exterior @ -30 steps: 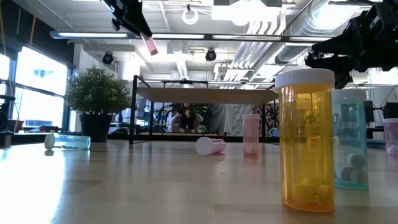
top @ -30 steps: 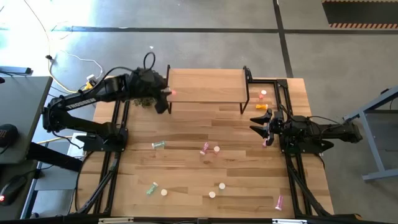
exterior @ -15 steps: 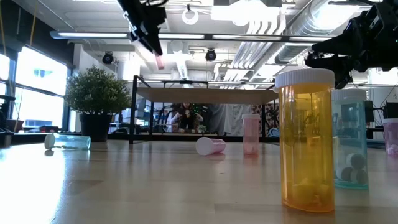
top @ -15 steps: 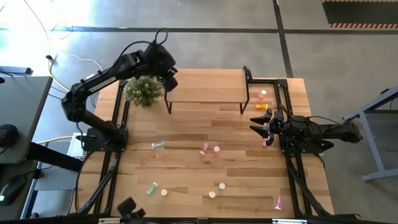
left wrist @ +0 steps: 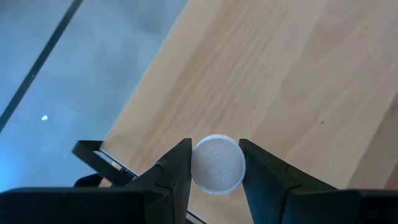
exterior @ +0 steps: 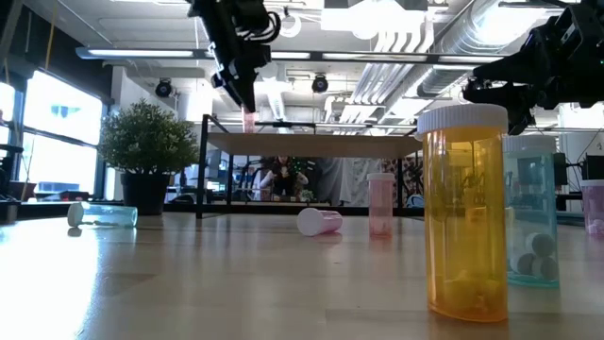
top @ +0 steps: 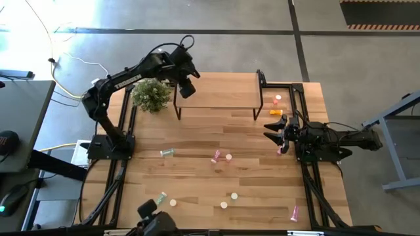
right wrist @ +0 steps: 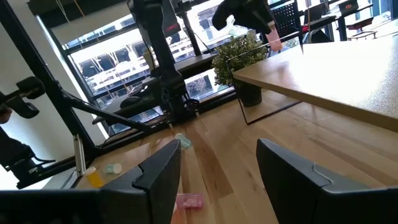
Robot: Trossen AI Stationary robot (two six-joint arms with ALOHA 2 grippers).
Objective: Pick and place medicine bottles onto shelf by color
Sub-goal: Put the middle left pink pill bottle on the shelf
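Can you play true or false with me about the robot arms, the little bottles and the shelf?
1. The left gripper holds a bottle over the shelf. True.
2. The right gripper is squeezing a bottle. False: it is open and holds nothing.
3. The shelf is full of bottles. False: none shows on its top.
4. A potted plant stands next to the shelf. True.
5. All the bottles on the table stand upright. False: some lie on their sides, like the pink one in the low view.
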